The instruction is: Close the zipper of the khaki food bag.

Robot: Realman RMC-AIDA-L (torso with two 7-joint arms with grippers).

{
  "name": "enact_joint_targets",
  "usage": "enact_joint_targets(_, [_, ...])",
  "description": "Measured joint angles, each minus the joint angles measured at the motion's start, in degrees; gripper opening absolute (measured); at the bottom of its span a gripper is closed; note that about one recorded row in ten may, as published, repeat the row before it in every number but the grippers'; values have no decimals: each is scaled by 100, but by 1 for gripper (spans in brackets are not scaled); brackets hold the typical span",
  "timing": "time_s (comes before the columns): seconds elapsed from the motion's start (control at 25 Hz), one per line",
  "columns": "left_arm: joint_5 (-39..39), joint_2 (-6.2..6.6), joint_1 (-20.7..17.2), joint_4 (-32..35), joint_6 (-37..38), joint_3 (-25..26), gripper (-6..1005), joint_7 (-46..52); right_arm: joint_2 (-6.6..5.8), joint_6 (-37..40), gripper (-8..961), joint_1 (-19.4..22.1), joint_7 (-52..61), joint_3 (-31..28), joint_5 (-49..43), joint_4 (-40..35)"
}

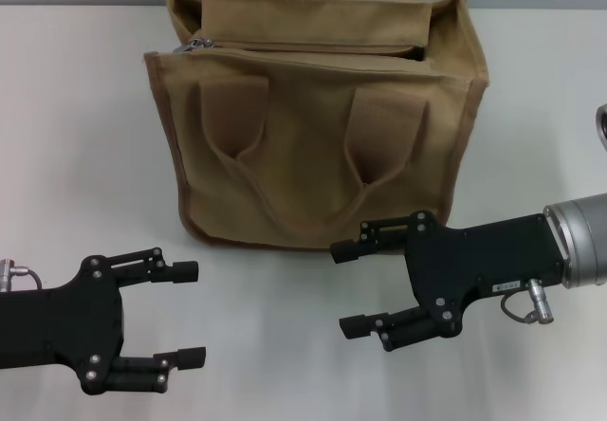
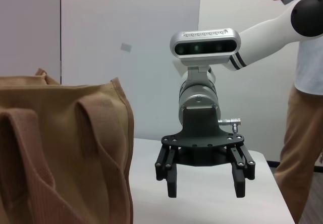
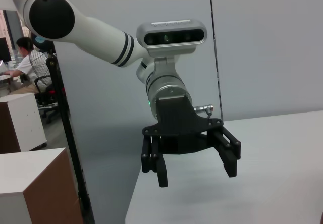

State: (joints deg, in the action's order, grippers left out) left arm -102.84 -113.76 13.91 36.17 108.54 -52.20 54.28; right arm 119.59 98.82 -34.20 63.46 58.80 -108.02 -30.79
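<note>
The khaki food bag (image 1: 313, 155) stands upright at the back middle of the white table, handles hanging down its front. The zipper (image 1: 303, 47) runs along its top panel, with the silver pull tab (image 1: 196, 44) at the left end and a dark gap at the right end. My left gripper (image 1: 188, 314) is open and empty, low at the front left, apart from the bag. My right gripper (image 1: 346, 288) is open and empty, just in front of the bag's lower right. The bag (image 2: 60, 148) and right gripper (image 2: 205, 189) show in the left wrist view, and the left gripper (image 3: 196, 176) shows in the right wrist view.
The white table (image 1: 76, 137) extends on both sides of the bag. A grey wall stands behind it. A person (image 2: 303, 133) stands past the table's right side. A white and brown cabinet (image 3: 35, 183) stands off the table's left side.
</note>
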Motion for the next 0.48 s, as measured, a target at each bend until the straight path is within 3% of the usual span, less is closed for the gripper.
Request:
enact_joint_targets(0.32, [3,-39,42,4,-78,0,809,-37,3,-121,759,20,-24,0,5,108])
enact_joint_targets(0.48, [53,-118,16,-35,-142,366,808,-101,3,-158,759,21,-137,-60,95,322])
